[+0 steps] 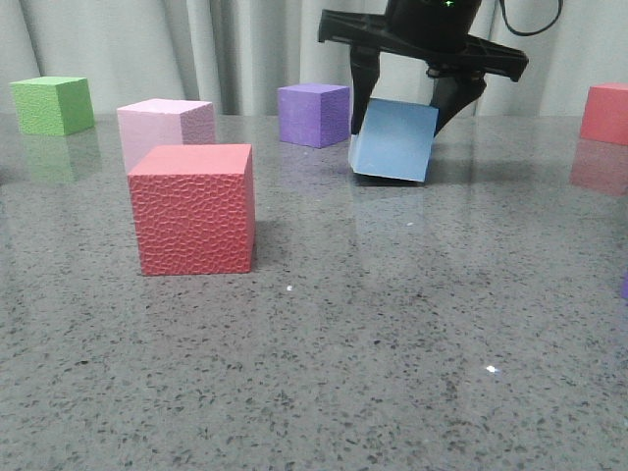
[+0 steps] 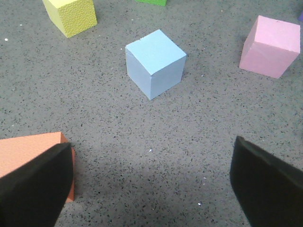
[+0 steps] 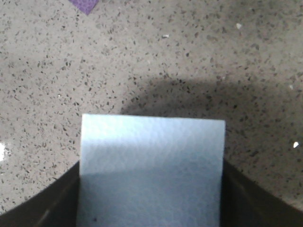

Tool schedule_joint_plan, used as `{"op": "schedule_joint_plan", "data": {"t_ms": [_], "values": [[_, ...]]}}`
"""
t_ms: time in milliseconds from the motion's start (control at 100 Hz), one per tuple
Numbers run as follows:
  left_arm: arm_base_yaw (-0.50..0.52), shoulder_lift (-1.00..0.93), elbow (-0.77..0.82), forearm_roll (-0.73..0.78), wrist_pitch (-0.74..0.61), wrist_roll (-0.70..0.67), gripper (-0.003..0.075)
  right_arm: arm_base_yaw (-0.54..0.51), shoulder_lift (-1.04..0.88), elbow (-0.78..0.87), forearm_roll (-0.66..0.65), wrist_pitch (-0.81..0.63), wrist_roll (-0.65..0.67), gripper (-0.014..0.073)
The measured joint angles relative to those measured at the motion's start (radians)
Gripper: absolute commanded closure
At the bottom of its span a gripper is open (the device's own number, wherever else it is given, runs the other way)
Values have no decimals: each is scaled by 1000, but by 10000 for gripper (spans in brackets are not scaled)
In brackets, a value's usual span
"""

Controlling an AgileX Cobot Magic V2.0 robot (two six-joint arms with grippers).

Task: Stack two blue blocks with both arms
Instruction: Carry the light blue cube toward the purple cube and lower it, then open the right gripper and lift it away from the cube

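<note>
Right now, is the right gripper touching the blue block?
Touching. The right wrist view shows the right gripper with its fingers pressed against both sides of the blue block.

A glossy grey speckled stone tabletop (image 1: pixel 343 373) fills the scene, mirroring faint reflections and small bright glints of overhead light. Behind the gripper, pale grey-white pleated curtains (image 1: pixel 226 49) hang along the far edge, closing off the room.

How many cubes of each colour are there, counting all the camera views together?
Blue cubes: 2
Red cubes: 2
Pink cube: 1
Purple cubes: 2
Green cube: 1
Yellow cube: 1
Orange cube: 1
Total: 10
</note>
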Motion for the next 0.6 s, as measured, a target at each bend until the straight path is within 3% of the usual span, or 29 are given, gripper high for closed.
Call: {"op": "schedule_joint_plan", "data": {"t_ms": [120, 600], "values": [[0, 0, 0, 0, 0, 0, 80, 0, 0, 0, 6, 0, 0, -10], [0, 0, 0, 0, 0, 0, 80, 2, 0, 0, 20, 2, -7, -6]]}}
